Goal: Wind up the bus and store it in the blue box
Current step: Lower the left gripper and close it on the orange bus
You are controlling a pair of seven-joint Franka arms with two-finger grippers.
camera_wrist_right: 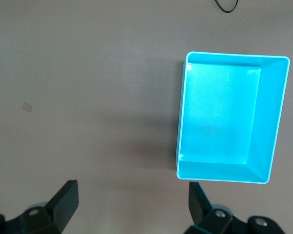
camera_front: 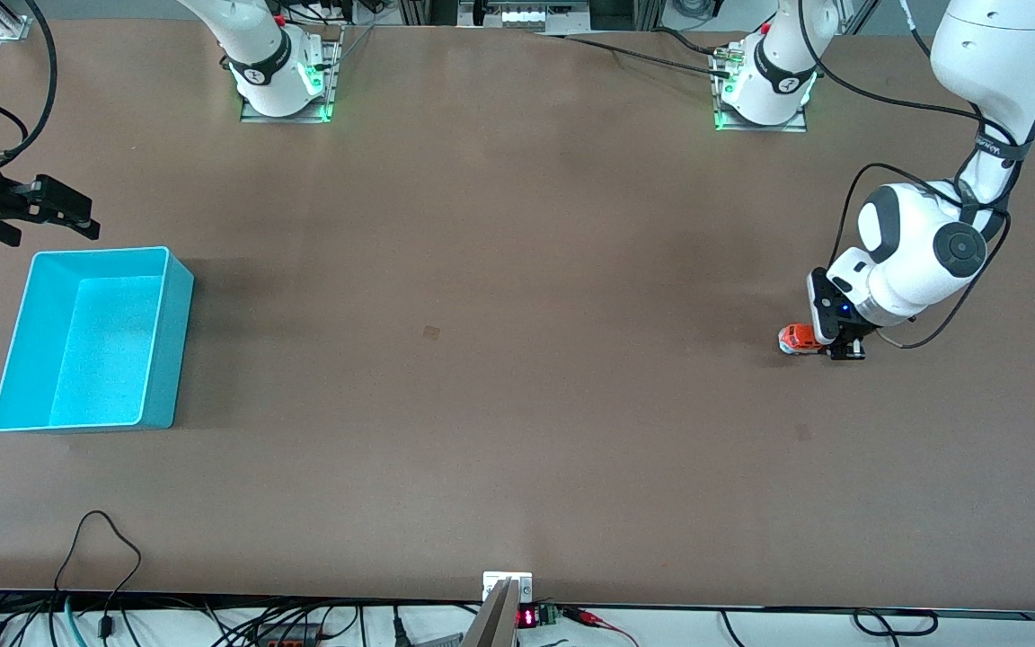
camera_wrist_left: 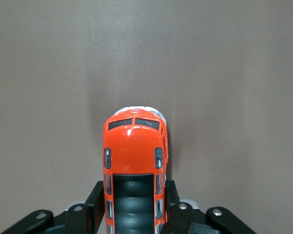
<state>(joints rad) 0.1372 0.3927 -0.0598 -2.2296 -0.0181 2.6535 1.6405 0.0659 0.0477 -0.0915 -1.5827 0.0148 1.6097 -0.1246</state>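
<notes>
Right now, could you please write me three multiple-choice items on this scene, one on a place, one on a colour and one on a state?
1. Where is the bus?
A. In the blue box
B. On the table at the left arm's end
C. Under the right gripper

2. What colour is the box?
A. Light blue
B. Yellow
C. Black

3. How is the left gripper?
A. Open above the box
B. Shut on nothing
C. Shut on the bus

Answers:
1 B, the bus sits on the bare table, away from the box.
2 A, its walls are cyan.
3 C, the fingers press both sides of the bus; the right gripper waits open near the box.
</notes>
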